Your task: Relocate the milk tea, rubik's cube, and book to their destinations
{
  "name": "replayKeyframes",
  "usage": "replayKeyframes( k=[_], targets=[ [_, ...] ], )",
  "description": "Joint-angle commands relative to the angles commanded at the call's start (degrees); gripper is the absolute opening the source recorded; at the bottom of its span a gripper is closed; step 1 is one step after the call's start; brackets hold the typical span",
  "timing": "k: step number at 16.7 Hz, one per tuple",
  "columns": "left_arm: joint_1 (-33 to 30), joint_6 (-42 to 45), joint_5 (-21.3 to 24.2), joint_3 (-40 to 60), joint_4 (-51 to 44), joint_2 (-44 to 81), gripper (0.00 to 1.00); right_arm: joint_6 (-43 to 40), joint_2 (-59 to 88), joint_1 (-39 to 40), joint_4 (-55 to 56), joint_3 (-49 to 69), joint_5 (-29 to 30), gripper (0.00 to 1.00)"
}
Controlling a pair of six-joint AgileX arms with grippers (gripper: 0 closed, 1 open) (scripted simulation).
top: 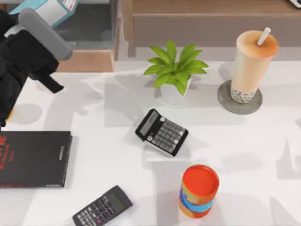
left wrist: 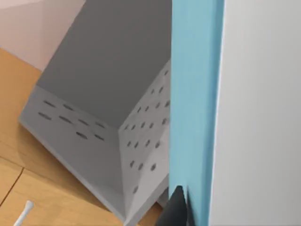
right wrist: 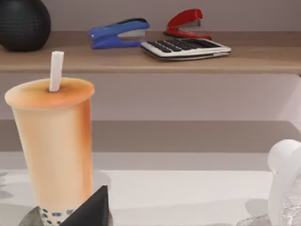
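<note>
Milk tea (top: pixel 251 63) stands upright on round grey coaster (top: pixel 239 97), far right of table (top: pixel 244 150). Left arm at far left corner, w/ teal-blue book (top: pixel 49 10) up at its end over a grey perforated bin (left wrist: pixel 101 117); left gripper (left wrist: pixel 178 207) fingers: can't tell if spread or pinching. Right gripper (right wrist: pixel 91 209) close by the milk tea, state can't tell. Black book w/ red lettering (top: pixel 33 158) flat at left edge. Potted plant (top: pixel 174 70) far centre, 2 calculators (top: pixel 162 132) mid/near, orange can (top: pixel 200 190) near right.
</note>
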Motion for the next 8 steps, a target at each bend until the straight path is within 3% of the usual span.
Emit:
replayKeyframes(
  k=[4,8],
  targets=[
    [1.22,17.70,5.46,-20.48,-1.86,-8.66,0.00,0.00,0.00,0.00,0.00,0.00,0.00,1.00],
    [6.93,30.74,8.72,-34.16,-2.40,-15.45,0.00,0.00,0.00,0.00,0.00,0.00,0.00,1.00]
  ],
)
